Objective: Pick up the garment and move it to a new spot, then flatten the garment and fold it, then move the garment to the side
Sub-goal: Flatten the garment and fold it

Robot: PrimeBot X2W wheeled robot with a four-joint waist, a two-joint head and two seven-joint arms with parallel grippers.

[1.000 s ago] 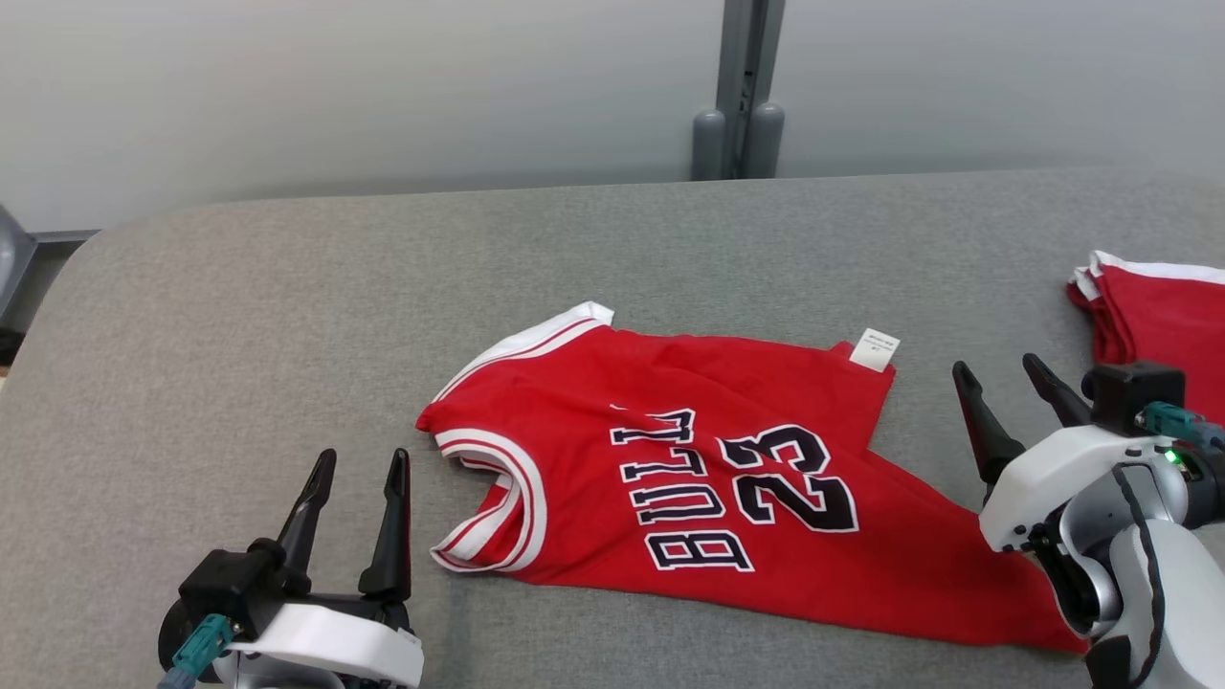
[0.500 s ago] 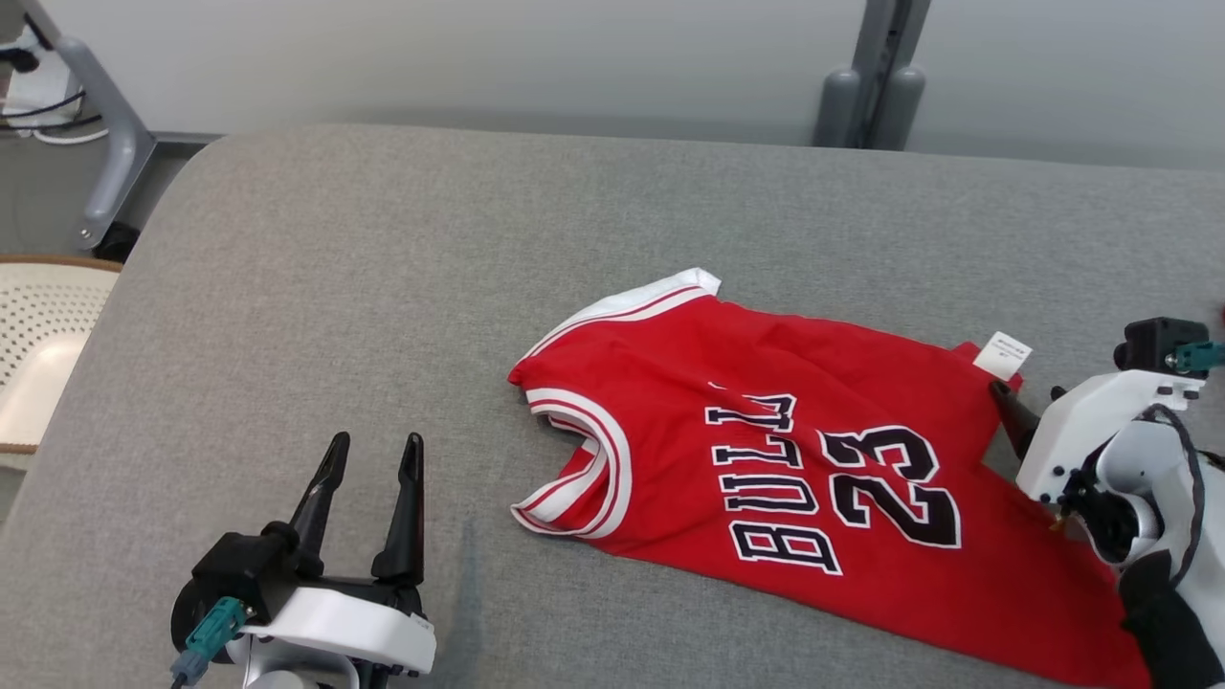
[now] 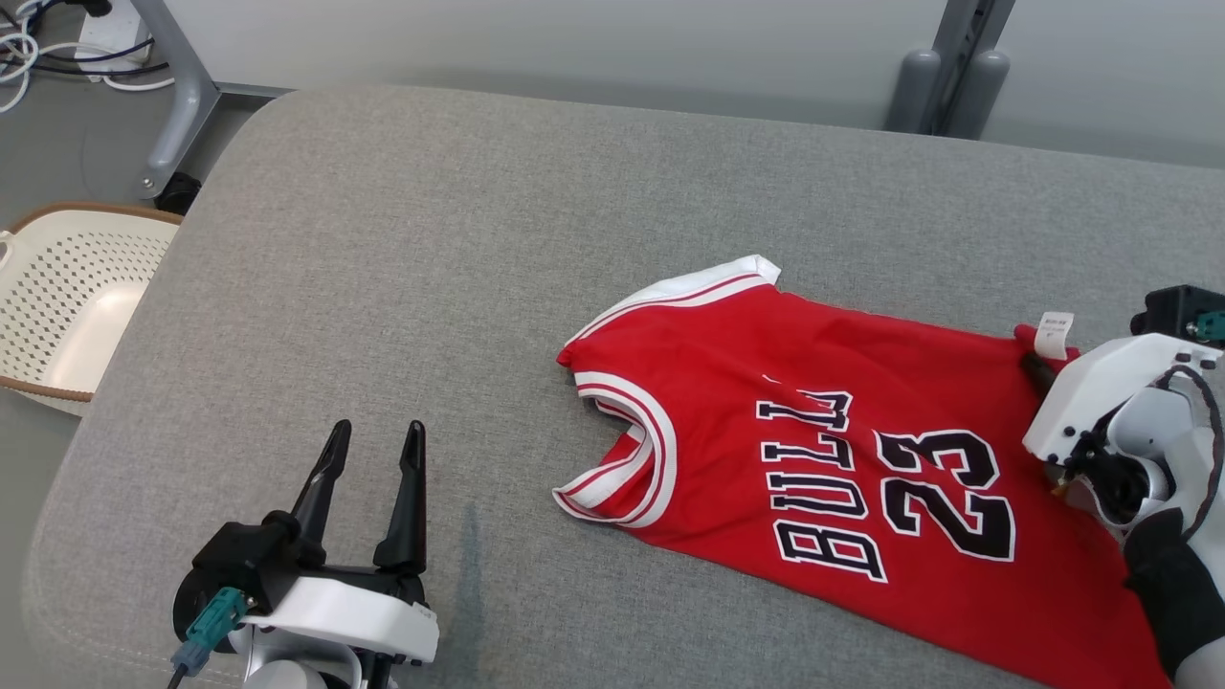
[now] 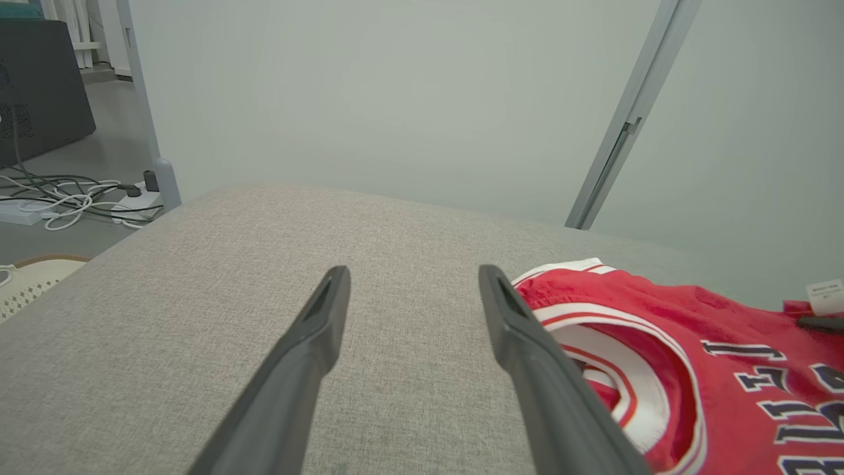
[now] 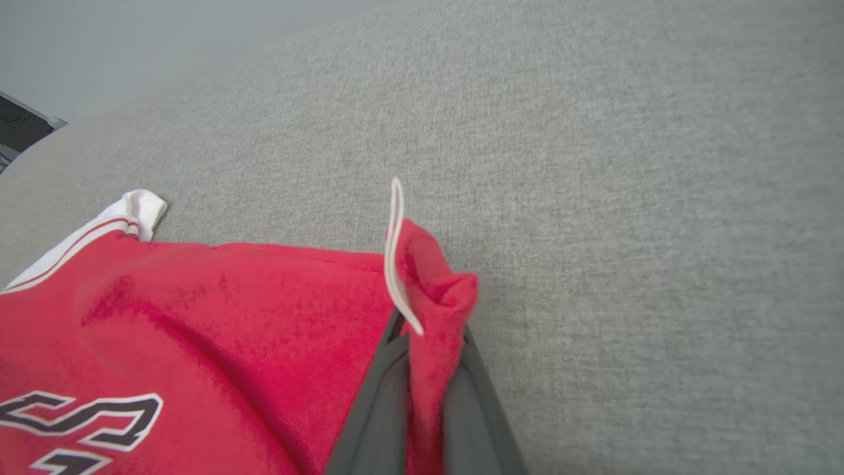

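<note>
A red basketball jersey with white trim and dark "BULL 23" lettering lies spread on the grey padded table. My right gripper is shut on the jersey's far right corner, beside the white care tag; in the right wrist view the pinched red cloth bunches up between the two fingers and the tag stands on edge. My left gripper hovers open at the lower left, well clear of the neckline. In the left wrist view its fingers frame bare table, with the jersey to their right.
A cream perforated basket stands on the floor off the table's left edge. Cables and a grey metal leg lie beyond it. A grey post rises behind the table's far edge.
The head camera has turned left, bringing the basket into view. My right gripper, open a second ago, has closed on the jersey's corner by the tag. The left gripper has shifted a little.
</note>
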